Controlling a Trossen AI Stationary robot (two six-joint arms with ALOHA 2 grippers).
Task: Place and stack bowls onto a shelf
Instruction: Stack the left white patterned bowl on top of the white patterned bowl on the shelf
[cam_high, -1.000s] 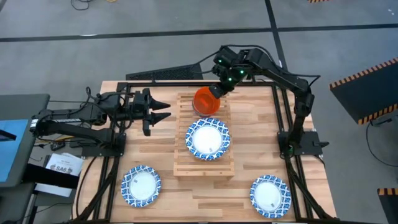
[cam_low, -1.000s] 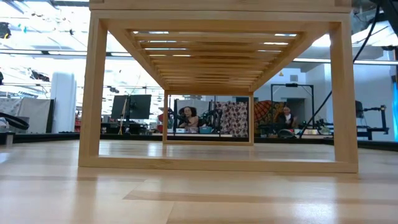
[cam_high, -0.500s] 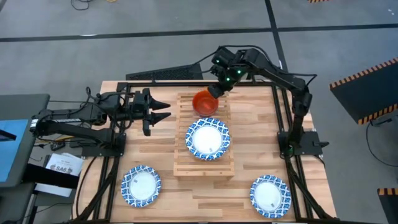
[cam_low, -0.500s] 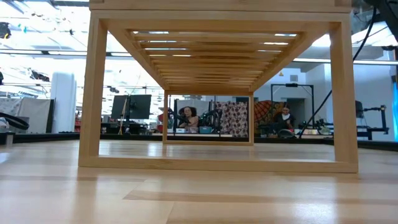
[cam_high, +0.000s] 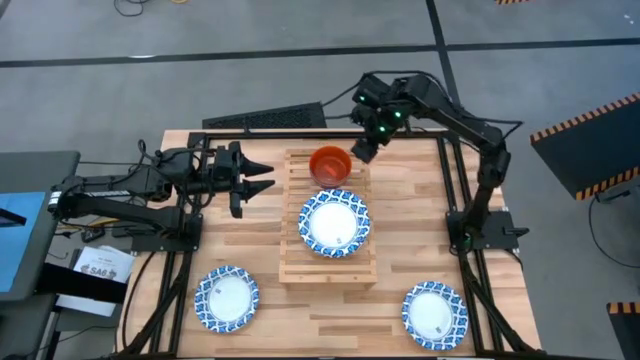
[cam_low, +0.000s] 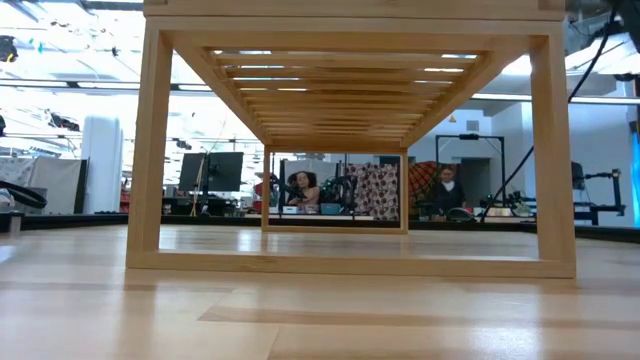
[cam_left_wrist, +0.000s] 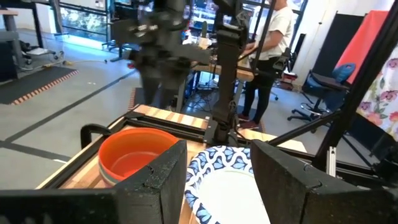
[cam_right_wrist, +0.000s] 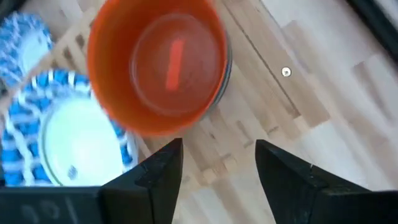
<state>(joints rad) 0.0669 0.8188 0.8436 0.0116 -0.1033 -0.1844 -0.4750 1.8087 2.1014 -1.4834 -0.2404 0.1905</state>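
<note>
A: Red bowl (cam_high: 330, 163), where now?

B: Sitting mouth up on the far end of the shelf (cam_high: 300, 262), just behind the blue-rimmed bowl (cam_high: 334, 222) on the middle slats. Close to it, perhaps touching at the rims (hard to tell from above).

A: Alone there?

B: Probably not. Darker rim peeking out from under it in both wrist views, so likely nested on another small bowl. Colour not clear enough to name.

A: And the right gripper (cam_high: 365, 150)?

B: Just beside the red bowl, clear of its rim. Fingers (cam_right_wrist: 155, 171) spread wide, holding nothing. Looks like a finished placement, judging by the bowl sitting level and untouched.

A: Left gripper (cam_high: 262, 177)?

B: Waiting off the shelf's other side, aimed at the bowls, jaws parted and empty too. Parked there, presumably, to leave room over the slats.

A: Left to do?

B: Two blue-rimmed bowls (cam_high: 227, 297) (cam_high: 434, 313) lying on the tabletop (cam_high: 400, 220) near its front corners, well apart from the shelf. Sensible next: fetching one and setting it into the blue-rimmed bowl on the slats, centred so as to nest flat. Worth watching: wide shallow rims, awkward to pinch and easy to tip off a slat edge.
</note>
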